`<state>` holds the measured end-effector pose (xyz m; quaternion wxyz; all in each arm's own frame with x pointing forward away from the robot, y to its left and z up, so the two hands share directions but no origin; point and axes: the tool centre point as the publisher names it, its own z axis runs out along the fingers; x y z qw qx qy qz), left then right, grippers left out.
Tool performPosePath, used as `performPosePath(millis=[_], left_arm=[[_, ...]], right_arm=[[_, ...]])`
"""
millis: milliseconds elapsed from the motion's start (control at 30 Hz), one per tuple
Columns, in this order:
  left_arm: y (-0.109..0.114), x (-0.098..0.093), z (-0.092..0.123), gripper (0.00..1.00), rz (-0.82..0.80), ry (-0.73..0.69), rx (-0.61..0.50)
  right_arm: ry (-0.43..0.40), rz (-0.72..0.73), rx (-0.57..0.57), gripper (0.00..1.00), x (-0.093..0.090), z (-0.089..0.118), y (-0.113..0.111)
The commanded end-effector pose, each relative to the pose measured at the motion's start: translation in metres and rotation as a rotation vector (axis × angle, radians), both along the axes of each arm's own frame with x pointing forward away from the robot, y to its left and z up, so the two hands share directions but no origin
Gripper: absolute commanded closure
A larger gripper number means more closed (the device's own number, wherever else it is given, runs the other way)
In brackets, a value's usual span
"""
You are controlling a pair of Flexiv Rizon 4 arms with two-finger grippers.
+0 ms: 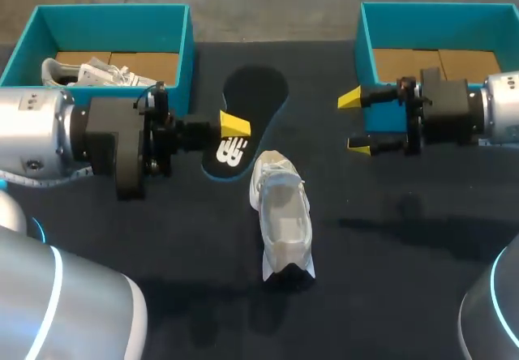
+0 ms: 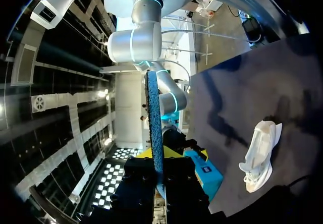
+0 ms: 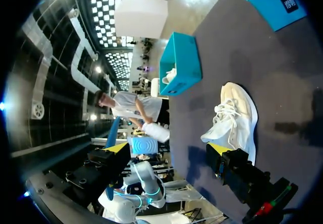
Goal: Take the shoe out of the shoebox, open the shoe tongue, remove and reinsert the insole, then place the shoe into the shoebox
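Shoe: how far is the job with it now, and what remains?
Done: the shoe lies on the table, outside the left box and the right box, and the insole is out of it. In hand: the left gripper is shut on the insole; the right gripper is open and holds nothing. Left: put the insole back in, then place the shoe into a box.

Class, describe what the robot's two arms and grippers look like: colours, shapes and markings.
The left arm and right arm are rounded silver-grey tubes with glowing cyan rings, each ending in a blocky black wrist. The left gripper and right gripper have black jaws with bright yellow wedge-shaped tips.
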<state>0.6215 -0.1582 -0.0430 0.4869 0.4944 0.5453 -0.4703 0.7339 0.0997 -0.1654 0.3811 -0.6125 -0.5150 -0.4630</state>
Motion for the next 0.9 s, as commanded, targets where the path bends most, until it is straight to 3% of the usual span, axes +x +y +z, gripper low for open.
performPosePath(millis=[33, 67, 167, 533, 667, 900], left_arm=[[-0.001, -0.003, -0.002, 1.0, 0.006, -0.004, -0.018], [-0.005, -0.004, -0.013, 1.0, -0.021, -0.075, -0.015], [-0.005, -0.001, -0.031, 1.0, -0.023, -0.104, -0.011], [-0.001, 0.0, -0.053, 1.0, -0.07, -0.281, -0.052], [0.0, 0.002, -0.064, 1.0, -0.068, -0.342, -0.117], [0.001, 0.019, -0.085, 1.0, 0.027, -0.418, -0.113]], right_arm=[[0.0, -0.002, -0.002, 0.0, 0.001, -0.001, 0.002], [0.0, -0.002, -0.002, 0.0, 0.001, -0.001, 0.002], [0.0, -0.002, -0.002, 0.0, 0.001, -0.001, 0.002], [0.0, -0.002, -0.002, 0.0, 0.001, -0.001, 0.002], [0.0, -0.002, -0.002, 0.0, 0.001, -0.001, 0.002], [0.0, -0.002, -0.002, 0.0, 0.001, -0.001, 0.002]])
